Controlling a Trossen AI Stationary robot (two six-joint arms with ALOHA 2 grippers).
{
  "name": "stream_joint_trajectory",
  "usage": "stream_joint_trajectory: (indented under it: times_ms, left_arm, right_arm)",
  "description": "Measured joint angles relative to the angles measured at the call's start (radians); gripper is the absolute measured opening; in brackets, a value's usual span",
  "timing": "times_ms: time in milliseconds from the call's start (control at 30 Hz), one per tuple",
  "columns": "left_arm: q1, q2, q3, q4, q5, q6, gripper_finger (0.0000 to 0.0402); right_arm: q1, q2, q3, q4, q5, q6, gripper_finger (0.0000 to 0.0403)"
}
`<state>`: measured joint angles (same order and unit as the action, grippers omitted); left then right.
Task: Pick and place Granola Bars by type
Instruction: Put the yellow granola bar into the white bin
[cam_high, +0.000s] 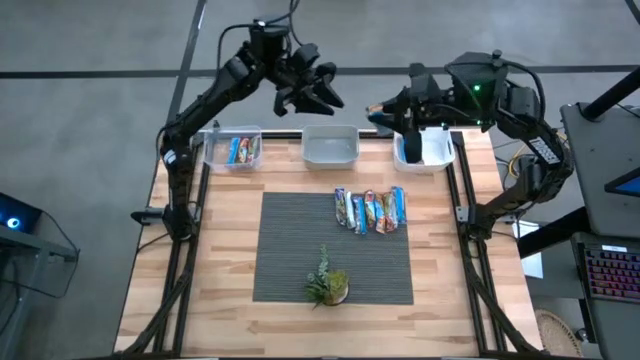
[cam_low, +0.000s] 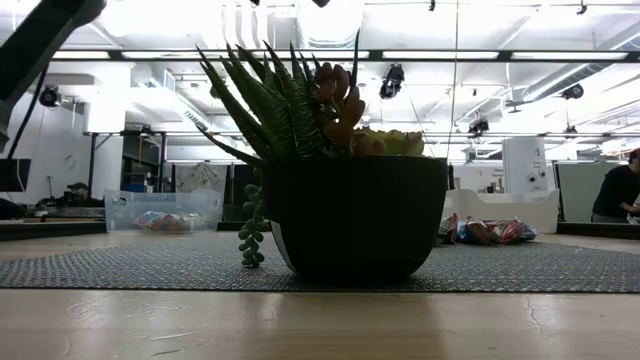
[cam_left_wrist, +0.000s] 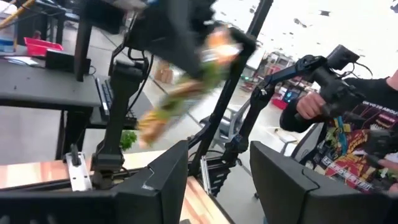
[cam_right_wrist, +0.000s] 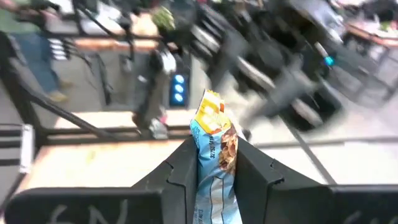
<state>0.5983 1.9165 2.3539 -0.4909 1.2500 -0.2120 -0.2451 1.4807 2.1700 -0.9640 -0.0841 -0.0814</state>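
These granola bars (cam_high: 371, 211) look light and crinkly with slick foil wrappers, so I'd pinch one across the flat middle, not by the floppy sealed end. Most of them sit in a row on the grey mat (cam_high: 290, 250), right of centre, and a couple are already in the far-left bin (cam_high: 232, 150). The right gripper (cam_right_wrist: 210, 171) is clamped on a blue-wrapped bar (cam_right_wrist: 214, 163), held high just past the table's far edge by the far-right bin (cam_high: 424, 152). The left gripper (cam_high: 312, 93) hangs raised beyond the far edge too, fingers apart, holding nothing (as far as I can see).
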Motion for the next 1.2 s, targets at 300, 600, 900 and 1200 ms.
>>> stream_joint_trajectory:
  times_ms: [300, 600, 900, 1200]
  left_arm:
    - [0.004, -0.159, 0.000, -0.503, -0.305, 0.371, 0.0155]
    - [-0.025, -0.290, -0.002, -0.670, -0.712, 0.412, 0.0155]
    - [-0.030, -0.356, -0.003, -0.711, -0.988, 0.320, 0.0155]
    - [-0.061, -0.367, -0.070, -0.692, -1.216, 0.230, 0.0153]
  right_arm:
    - [-0.102, -0.001, 0.000, -0.119, 0.052, 0.029, 0.0070]
    - [-0.231, 0.000, -0.017, -0.140, 0.088, 0.081, 0.0070]
    - [-0.345, 0.000, -0.106, -0.159, 0.088, 0.111, 0.0070]
    - [-0.435, 0.000, -0.212, -0.159, 0.088, 0.156, 0.0070]
